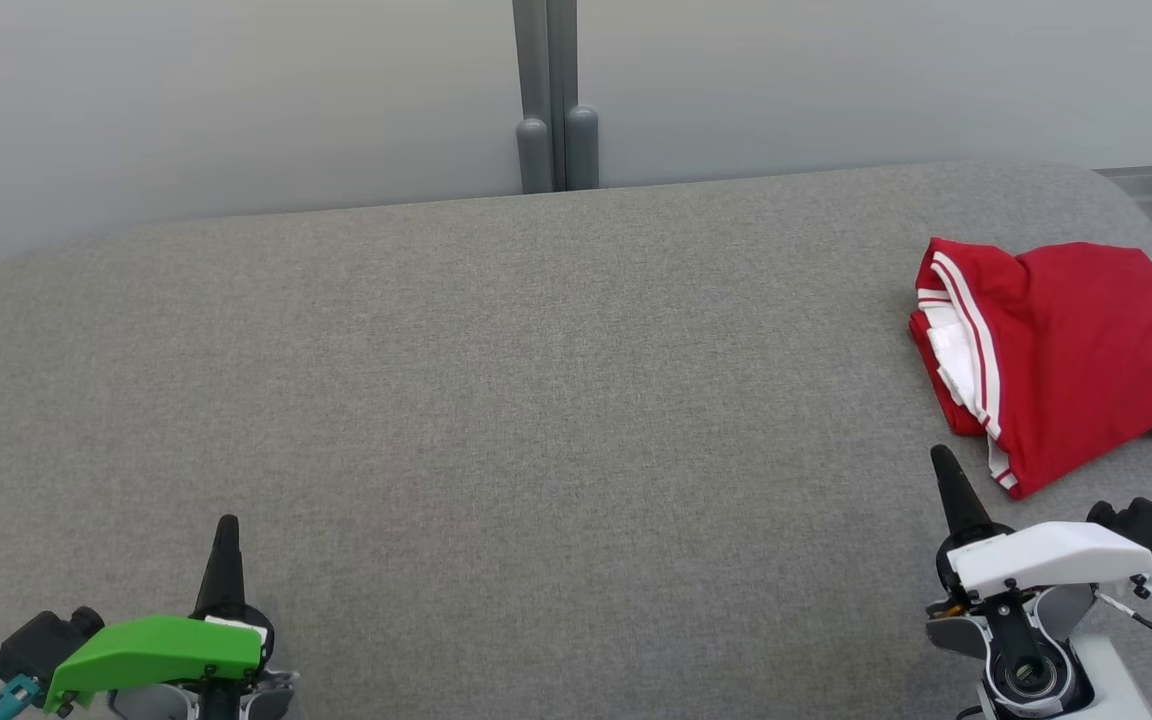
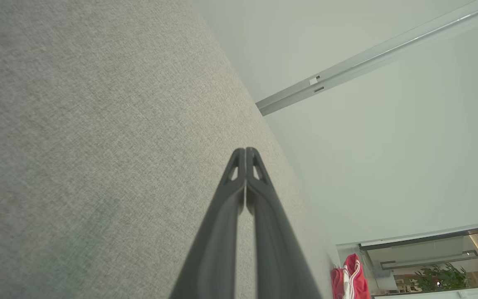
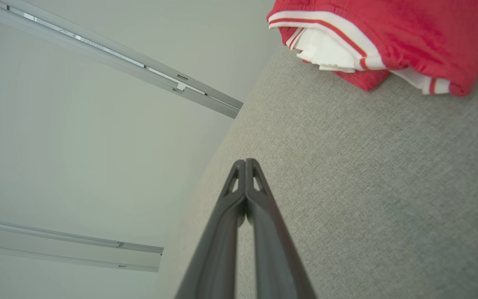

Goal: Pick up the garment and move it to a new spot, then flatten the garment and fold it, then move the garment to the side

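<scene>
The garment (image 1: 1066,350) is red with white stripes and a white lining, lying folded in a bundle at the right edge of the grey padded surface (image 1: 496,400). It also appears at the top of the right wrist view as the garment (image 3: 396,37), and far off in the left wrist view as the garment (image 2: 353,278). My right gripper (image 1: 939,455) rests shut and empty just below the garment's near-left corner, apart from it. At the lower left my left gripper (image 1: 227,522) is shut and empty too, far from the cloth. Fingertips meet in both wrist views: left gripper (image 2: 245,150), right gripper (image 3: 245,161).
A pale wall with a grey vertical post (image 1: 554,95) stands behind the surface's far edge. The surface's rounded corners fall away at the far left and far right. A wide stretch of grey fabric lies between the two grippers.
</scene>
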Controlling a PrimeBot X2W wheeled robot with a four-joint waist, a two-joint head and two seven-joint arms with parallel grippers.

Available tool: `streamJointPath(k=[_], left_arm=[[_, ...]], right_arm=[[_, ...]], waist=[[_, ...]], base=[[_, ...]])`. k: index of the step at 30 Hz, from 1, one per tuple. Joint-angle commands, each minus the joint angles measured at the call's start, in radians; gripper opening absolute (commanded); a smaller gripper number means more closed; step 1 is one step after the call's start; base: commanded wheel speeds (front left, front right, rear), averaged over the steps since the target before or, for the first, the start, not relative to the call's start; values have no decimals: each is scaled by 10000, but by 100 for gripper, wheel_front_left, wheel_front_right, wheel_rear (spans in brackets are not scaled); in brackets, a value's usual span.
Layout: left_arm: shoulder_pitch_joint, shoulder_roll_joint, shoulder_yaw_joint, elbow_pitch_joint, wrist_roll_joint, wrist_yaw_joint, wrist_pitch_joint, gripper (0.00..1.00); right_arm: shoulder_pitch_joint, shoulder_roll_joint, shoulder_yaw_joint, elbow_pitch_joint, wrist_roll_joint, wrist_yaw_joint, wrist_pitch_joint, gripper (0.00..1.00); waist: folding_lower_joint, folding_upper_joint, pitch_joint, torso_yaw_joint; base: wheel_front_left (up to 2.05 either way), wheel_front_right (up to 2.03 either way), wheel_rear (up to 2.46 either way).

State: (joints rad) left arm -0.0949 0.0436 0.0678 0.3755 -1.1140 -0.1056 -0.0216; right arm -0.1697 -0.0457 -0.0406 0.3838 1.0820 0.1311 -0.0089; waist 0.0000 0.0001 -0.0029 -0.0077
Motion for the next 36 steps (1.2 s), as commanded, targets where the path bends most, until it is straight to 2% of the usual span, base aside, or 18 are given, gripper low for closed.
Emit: streamJointPath(k=[1, 36], left_arm=[[-278, 72, 63, -144, -229, -50, 42, 0], [-488, 89, 329, -691, -3393, -201, 878, 0]], right_arm=[[-21, -49, -57, -164, 265, -1, 82, 0], [127, -60, -604, -695, 3599, -1, 949, 0]], waist=[[0, -1, 1, 2], [0, -1, 40, 47]], base=[[0, 0, 0], [0, 0, 0]])
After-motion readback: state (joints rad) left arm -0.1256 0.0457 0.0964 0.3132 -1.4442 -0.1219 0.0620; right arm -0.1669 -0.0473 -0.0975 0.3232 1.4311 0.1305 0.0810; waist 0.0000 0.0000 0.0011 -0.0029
